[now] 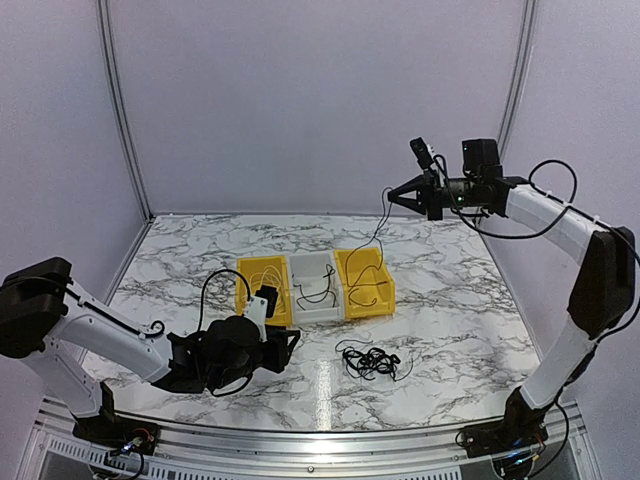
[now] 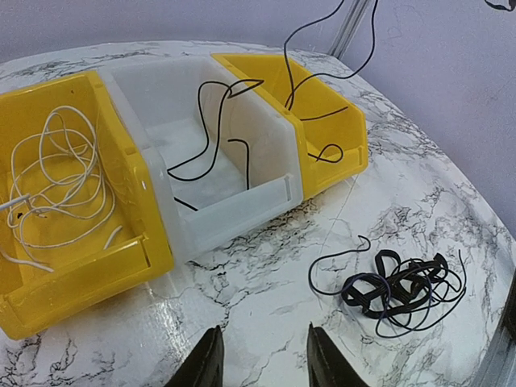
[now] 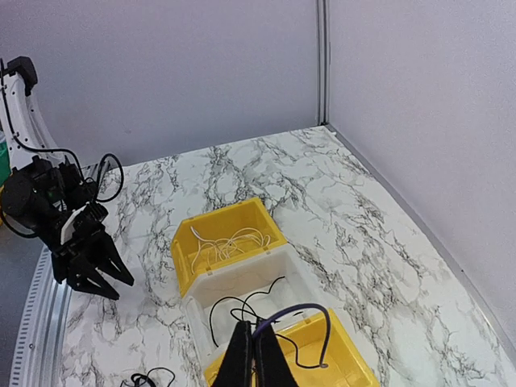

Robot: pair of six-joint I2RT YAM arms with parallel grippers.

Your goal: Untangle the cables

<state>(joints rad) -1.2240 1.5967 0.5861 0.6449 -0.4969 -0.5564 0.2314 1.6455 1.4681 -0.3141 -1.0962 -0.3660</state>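
Observation:
My right gripper (image 1: 391,197) is raised high above the bins and shut on a thin dark cable (image 1: 384,222). That cable hangs down into the right yellow bin (image 1: 378,292). The right wrist view shows the closed fingers (image 3: 246,359) pinching the dark cable (image 3: 321,309) just over that bin. A tangle of black cables (image 1: 370,361) lies on the marble in front of the bins. Low over the table, left of the tangle (image 2: 403,286), my left gripper (image 2: 262,363) stands open and empty. A whitish cable (image 2: 60,189) is coiled in the left yellow bin (image 2: 81,274). A black cable (image 2: 211,137) lies in the white bin (image 2: 234,210).
The three bins stand side by side mid-table: yellow (image 1: 247,290), white (image 1: 318,312), yellow. Pale walls close in the back and both sides. A metal rail (image 1: 320,440) runs along the near edge by the arm bases.

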